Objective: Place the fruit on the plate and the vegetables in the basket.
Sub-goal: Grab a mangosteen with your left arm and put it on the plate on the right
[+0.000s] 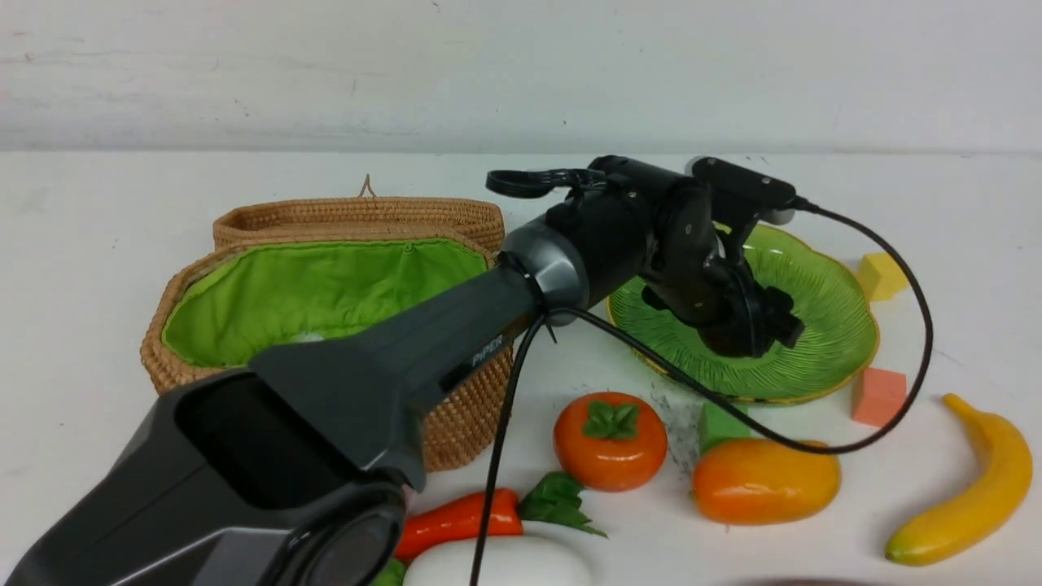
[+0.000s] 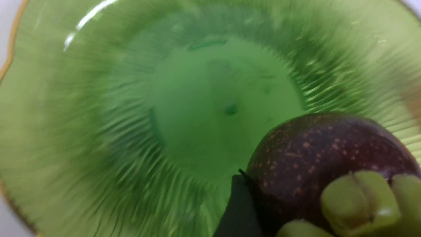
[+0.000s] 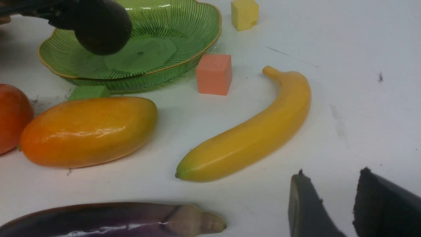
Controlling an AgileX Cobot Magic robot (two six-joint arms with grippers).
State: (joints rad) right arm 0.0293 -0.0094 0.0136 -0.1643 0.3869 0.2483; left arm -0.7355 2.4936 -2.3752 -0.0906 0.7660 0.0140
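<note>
Nearest the robot, the right gripper point(image 3: 332, 184) stands with jaws apart and empty, near the eggplant point(image 3: 98, 220) and banana point(image 3: 253, 138). Farther out, the left gripper point(image 1: 757, 330) is clamped on the mangosteen point(image 2: 325, 158), held low over the plate point(image 1: 847, 325), near its middle (whether it touches the glass cannot be told). The fruit should settle on the flat centre before release, as a round fruit may roll toward the wavy rim. An orange cube point(image 1: 877, 396) at 4 o'clock, a yellow cube point(image 1: 883, 275) at 2 and the basket point(image 1: 326, 216) at 9 crowd the rim, so straight up looks the clearest way out.
</note>
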